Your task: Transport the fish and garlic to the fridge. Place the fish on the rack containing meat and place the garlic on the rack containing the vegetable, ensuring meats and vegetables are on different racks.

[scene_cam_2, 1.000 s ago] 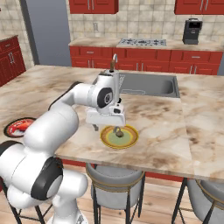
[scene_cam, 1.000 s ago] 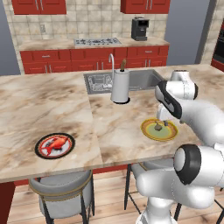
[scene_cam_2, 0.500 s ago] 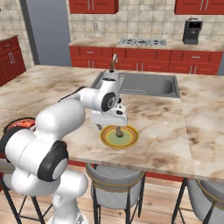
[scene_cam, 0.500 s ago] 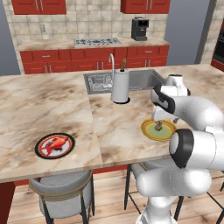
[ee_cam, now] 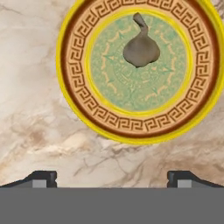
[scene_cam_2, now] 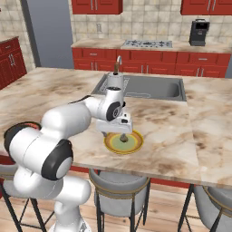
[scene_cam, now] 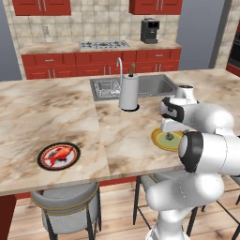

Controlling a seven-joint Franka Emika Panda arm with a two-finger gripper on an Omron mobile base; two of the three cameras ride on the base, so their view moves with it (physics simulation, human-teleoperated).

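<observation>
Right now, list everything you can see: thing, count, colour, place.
garlic: 1, beige-brown, on the yellow plate
yellow plate: 1, yellow rim, green centre, island counter near its front edge
fish: 1, red-orange, on the red plate
red plate: 1, red and black, island counter, far from the garlic
sink: 1, grey, set in the island
paper towel roll: 1, white, beside the sink
coffee machine: 1, black, back counter
stools: 3, grey, under the island
gripper: 1, dark fingertips, open above the yellow plate
</observation>
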